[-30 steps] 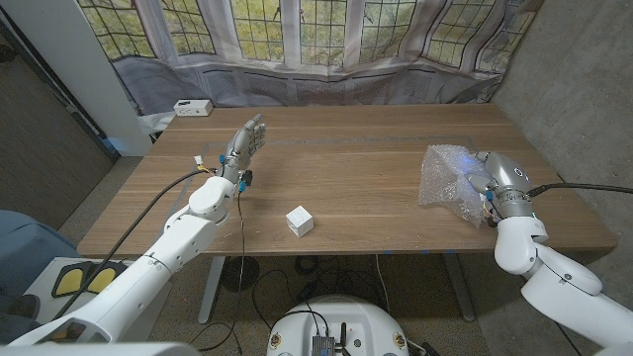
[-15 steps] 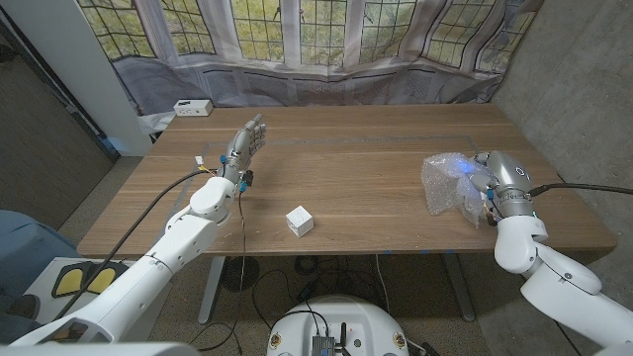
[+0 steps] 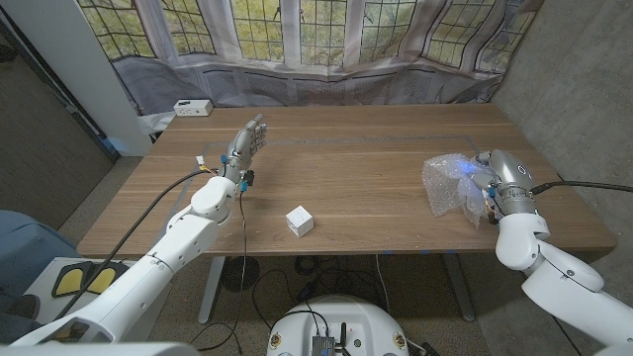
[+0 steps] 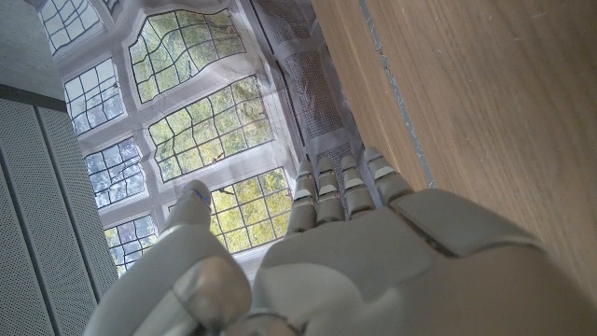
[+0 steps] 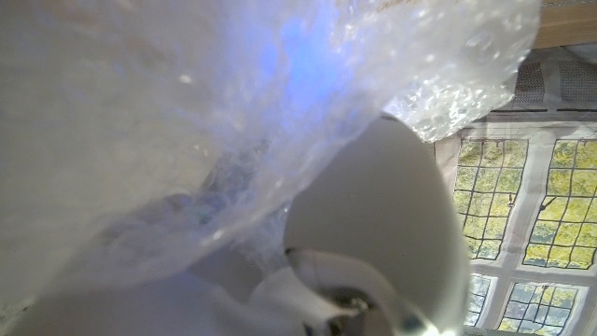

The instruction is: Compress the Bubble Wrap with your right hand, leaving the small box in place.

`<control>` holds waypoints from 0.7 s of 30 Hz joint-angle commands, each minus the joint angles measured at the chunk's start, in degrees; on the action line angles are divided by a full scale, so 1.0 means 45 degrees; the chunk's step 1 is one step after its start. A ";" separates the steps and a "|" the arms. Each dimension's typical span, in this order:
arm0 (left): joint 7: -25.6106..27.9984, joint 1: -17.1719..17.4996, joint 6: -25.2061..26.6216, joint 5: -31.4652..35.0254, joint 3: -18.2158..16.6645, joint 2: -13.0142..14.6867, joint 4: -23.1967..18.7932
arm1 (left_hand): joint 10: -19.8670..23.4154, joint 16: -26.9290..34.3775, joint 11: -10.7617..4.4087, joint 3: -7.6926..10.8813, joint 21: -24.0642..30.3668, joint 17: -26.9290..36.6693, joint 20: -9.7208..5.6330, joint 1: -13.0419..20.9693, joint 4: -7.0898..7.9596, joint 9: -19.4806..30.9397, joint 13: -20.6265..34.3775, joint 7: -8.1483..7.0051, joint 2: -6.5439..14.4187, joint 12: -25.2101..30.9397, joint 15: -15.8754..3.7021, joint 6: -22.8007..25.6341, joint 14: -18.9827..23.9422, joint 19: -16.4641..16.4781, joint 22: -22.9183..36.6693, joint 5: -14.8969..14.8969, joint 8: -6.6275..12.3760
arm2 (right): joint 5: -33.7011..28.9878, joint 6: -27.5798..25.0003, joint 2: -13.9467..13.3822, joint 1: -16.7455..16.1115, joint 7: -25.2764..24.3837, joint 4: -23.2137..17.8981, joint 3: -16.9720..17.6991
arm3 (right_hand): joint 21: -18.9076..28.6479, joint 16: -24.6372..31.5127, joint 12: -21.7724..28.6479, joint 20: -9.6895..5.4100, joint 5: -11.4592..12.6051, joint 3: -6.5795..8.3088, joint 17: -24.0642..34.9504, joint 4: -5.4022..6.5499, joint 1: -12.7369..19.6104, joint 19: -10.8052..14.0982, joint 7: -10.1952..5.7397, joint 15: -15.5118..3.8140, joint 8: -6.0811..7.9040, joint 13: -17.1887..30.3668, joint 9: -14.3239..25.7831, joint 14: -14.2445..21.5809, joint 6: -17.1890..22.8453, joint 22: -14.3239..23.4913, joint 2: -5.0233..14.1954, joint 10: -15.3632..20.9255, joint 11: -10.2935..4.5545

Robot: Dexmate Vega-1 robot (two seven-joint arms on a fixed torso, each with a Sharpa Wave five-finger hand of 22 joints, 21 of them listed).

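The Bubble Wrap (image 3: 450,183) lies bunched into a crumpled clear wad on the right side of the wooden worktop (image 3: 366,158), near its right edge, with a faint blue glow showing through the plastic. The right robot hand (image 3: 482,188) is closed on it: in the head view the wad sits pressed against the hand's inner side, and in the right wrist view the Bubble Wrap (image 5: 233,112) folds over part of the hand (image 5: 373,233), while one finger stands out plainly beside the film. The right arm reaches in from the lower right corner, its rounded white wrist just beside the wad. The small box (image 3: 300,221), a white cube, stands on the worktop near the front edge, about midway across, well apart from the Bubble Wrap and touched by neither hand. The left robot hand (image 3: 245,144) is raised over the left part of the worktop, holding nothing, with its fingers (image 4: 340,191) stretched out straight and side by side, pointing toward the far edge; the left wrist view shows the back of this hand (image 4: 373,261) against the windows, with bare wood to one side. A small white device (image 3: 192,107) sits at the far left corner of the worktop. Behind the worktop hangs a grey cloth (image 3: 336,79) under leaded windows (image 3: 297,25) with greenery outside.
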 commanded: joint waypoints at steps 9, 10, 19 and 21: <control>0.0048 -0.0083 0.0213 -0.0002 0.0068 -0.0020 -0.0053 | 0.0086 -0.0012 0.0023 0.0115 0.0017 0.0037 0.0065 0.0040 0.0002 0.0077 0.0028 0.0008 0.0105 -0.0066 0.0007 0.0174 0.0142 0.0020 0.0056 -0.0015 0.0001 | -0.0105 -0.0280 -0.0897 -0.0490 0.0895 -0.0474 0.0429 | 0.0024 -0.1576 -0.0495 -0.0166 0.0295 0.0056 -0.1004 0.0519 -0.0861 -0.1464 -0.0334 -0.1684 -0.0528 -0.0205 0.0056 0.0158 -0.0764 -0.0379 0.0502 -0.0513 -0.0293; 0.0035 -0.0092 0.0203 0.0008 0.0078 -0.0020 -0.0042 | 0.0077 -0.0014 0.0031 0.0115 0.0016 0.0037 0.0076 0.0040 0.0001 0.0077 0.0028 0.0007 0.0106 -0.0070 0.0006 0.0175 0.0138 0.0018 0.0056 -0.0015 0.0000 | -0.0074 -0.0310 -0.0975 -0.0520 0.1035 -0.0523 0.0489 | 0.0019 -0.1712 -0.0588 -0.0151 0.0300 0.0019 -0.1100 0.0546 -0.1013 -0.1560 -0.0305 -0.1632 -0.0546 -0.0244 0.0063 0.0042 -0.0781 -0.0416 0.0432 -0.0646 -0.0292; 0.0017 -0.0140 0.0144 0.0017 0.0117 -0.0088 0.0039 | 0.0109 -0.0015 0.0002 0.0120 0.0018 0.0037 0.0072 0.0047 -0.0001 0.0078 0.0029 -0.0003 0.0112 -0.0062 0.0013 0.0163 0.0144 0.0022 0.0056 -0.0016 -0.0015 | -0.0142 -0.0329 -0.1304 -0.0593 0.1547 -0.0572 0.0614 | -0.0226 -0.2380 -0.1316 0.0062 0.0286 -0.0234 -0.1222 0.0681 -0.2030 -0.2510 -0.0099 -0.1150 -0.0940 -0.0538 0.0087 -0.1236 -0.1983 -0.0652 0.0264 -0.1650 0.0051; 0.0048 -0.0135 0.0145 0.0015 0.0113 -0.0105 0.0045 | 0.0110 -0.0015 0.0046 0.0122 0.0017 0.0037 0.0079 0.0049 0.0000 0.0078 0.0029 0.0002 0.0118 -0.0064 0.0020 0.0157 0.0145 0.0018 0.0056 -0.0016 -0.0020 | -0.0164 -0.0416 -0.1361 -0.0591 0.1655 -0.0603 0.0609 | -0.0307 -0.2532 -0.1420 0.0158 0.0248 -0.0358 -0.1247 0.0724 -0.2324 -0.2754 -0.0032 -0.1009 -0.0970 -0.0566 0.0079 -0.1590 -0.2221 -0.0668 0.0122 -0.1802 0.0024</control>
